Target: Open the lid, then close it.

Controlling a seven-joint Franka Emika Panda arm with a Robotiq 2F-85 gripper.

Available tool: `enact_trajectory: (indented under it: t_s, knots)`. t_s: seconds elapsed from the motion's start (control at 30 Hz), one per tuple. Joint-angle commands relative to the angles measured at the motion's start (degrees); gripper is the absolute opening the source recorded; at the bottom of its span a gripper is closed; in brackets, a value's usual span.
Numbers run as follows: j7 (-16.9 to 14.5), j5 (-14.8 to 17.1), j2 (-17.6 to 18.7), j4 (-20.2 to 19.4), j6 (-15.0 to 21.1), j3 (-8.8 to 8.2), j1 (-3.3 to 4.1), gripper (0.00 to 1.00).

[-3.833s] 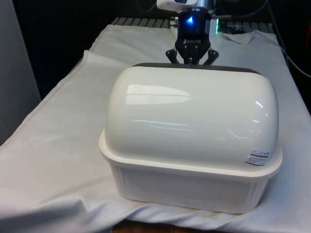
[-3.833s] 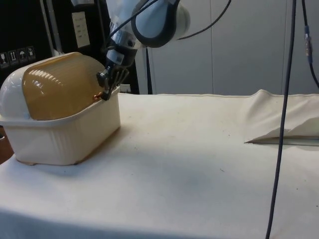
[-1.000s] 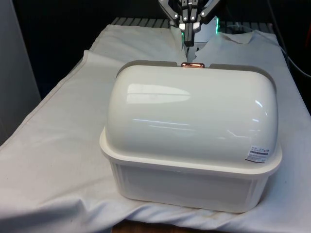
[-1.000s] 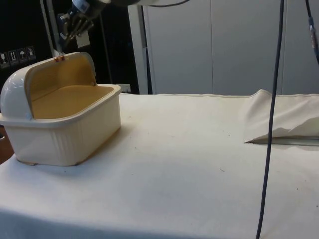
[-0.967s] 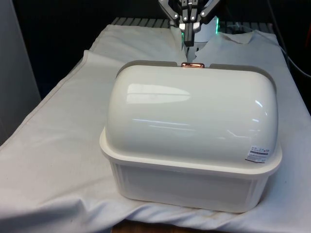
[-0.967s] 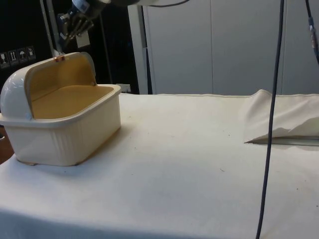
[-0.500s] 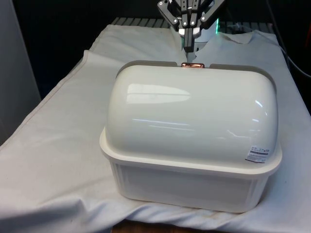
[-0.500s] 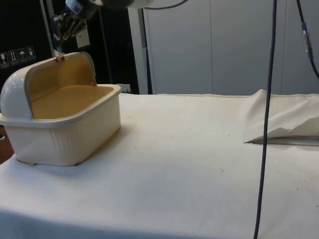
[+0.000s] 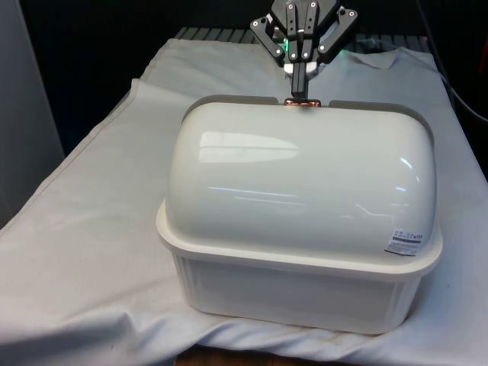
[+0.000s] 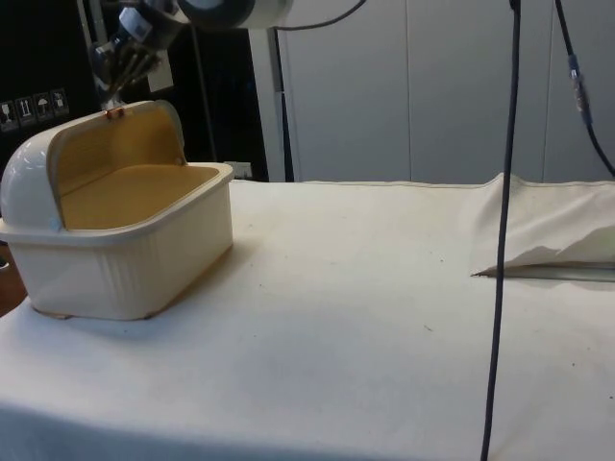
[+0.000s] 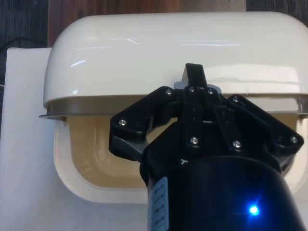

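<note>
Your fingers (image 9: 300, 82) are pinched together, tips just above the small copper handle (image 9: 302, 101); contact with it can't be told. That handle sits on the edge of the lid (image 10: 115, 144), which is rolled back, open, under the dome. The cream bread box (image 9: 305, 229) stands on the desk (image 10: 384, 317) at its near end in the front view, cavity (image 11: 96, 154) bare.

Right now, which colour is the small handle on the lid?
Copper-coloured handle, best in the front view.
</note>
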Motion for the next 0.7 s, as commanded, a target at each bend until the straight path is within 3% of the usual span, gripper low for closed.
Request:
enact_trajectory:
  t_s: [0.0, 0.47, 0.67]
  knots:
    - [0.17, 0.46, 0.23, 0.17, -0.17, 0.57, -0.23, 0.00]
    - [0.86, 0.06, -0.11, -0.57, -0.97, 0.52, 0.17, 0.00]
    - [1.78, 0.40, -1.83, -2.81, -2.06, 0.74, 0.52, 0.00]
